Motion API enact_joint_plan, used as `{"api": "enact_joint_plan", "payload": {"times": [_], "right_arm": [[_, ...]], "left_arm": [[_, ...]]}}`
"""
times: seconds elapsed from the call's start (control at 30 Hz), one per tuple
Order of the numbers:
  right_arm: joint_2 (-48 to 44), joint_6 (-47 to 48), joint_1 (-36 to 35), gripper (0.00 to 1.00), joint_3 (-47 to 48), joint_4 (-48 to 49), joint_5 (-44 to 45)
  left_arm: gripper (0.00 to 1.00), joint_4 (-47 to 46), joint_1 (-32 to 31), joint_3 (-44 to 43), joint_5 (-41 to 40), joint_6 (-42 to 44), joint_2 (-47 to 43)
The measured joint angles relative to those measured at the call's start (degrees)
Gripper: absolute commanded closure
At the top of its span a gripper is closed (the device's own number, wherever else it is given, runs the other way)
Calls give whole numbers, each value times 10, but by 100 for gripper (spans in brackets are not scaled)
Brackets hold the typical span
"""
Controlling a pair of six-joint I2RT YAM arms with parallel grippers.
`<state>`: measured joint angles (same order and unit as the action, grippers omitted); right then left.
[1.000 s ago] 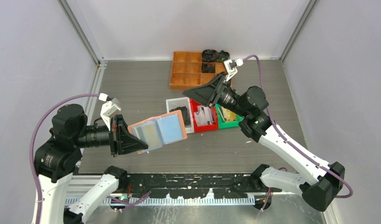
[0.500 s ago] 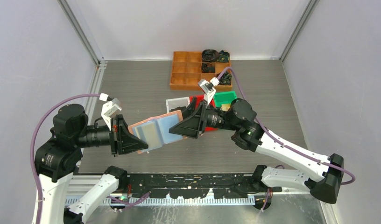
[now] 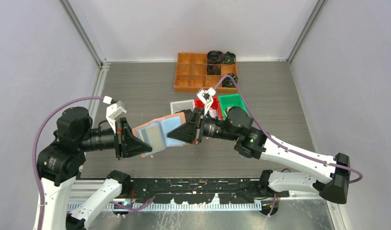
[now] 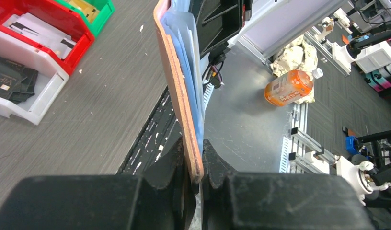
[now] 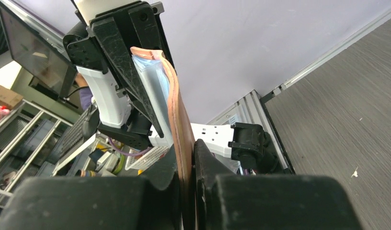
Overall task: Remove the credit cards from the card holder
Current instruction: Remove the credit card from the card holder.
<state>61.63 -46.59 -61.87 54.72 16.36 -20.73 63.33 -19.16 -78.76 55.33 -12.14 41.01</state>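
Card holder [image 3: 161,130] found lifted clear of the table [image 3: 136,86], opened out flat between the two arms, near the middle of the scene. We record its long axis running left to right, the right end slightly farther than the left. Its pale blue pockets face upward and the salmon outer skin faces down.

Left gripper [image 3: 144,146] has its jaws drawn narrow, pinching the holder's left edge; our left wrist view shows that edge clamped between both fingers. Right gripper [image 3: 173,135] is likewise closed narrow on the right edge, which the right wrist view confirms.

Just beyond the holder, on the table, we note a white bin [image 3: 181,104], a red bin [image 3: 201,102] and a green bin [image 3: 233,101] side by side. Dark credit cards [image 4: 11,81] lie in the white bin. An orange tray [image 3: 191,74] stands farther back.
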Motion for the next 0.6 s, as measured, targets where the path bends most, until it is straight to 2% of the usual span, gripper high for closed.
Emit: {"api": "enact_joint_plan", "payload": {"times": [0.17,0.6], "right_arm": [[-12,7,-3,99,-13,-1,28],[-23,17,-3,99,-23,-6,41]], "left_arm": [[79,0,0,1,-5,7,0],[79,8,0,1,-5,9,0]]}}
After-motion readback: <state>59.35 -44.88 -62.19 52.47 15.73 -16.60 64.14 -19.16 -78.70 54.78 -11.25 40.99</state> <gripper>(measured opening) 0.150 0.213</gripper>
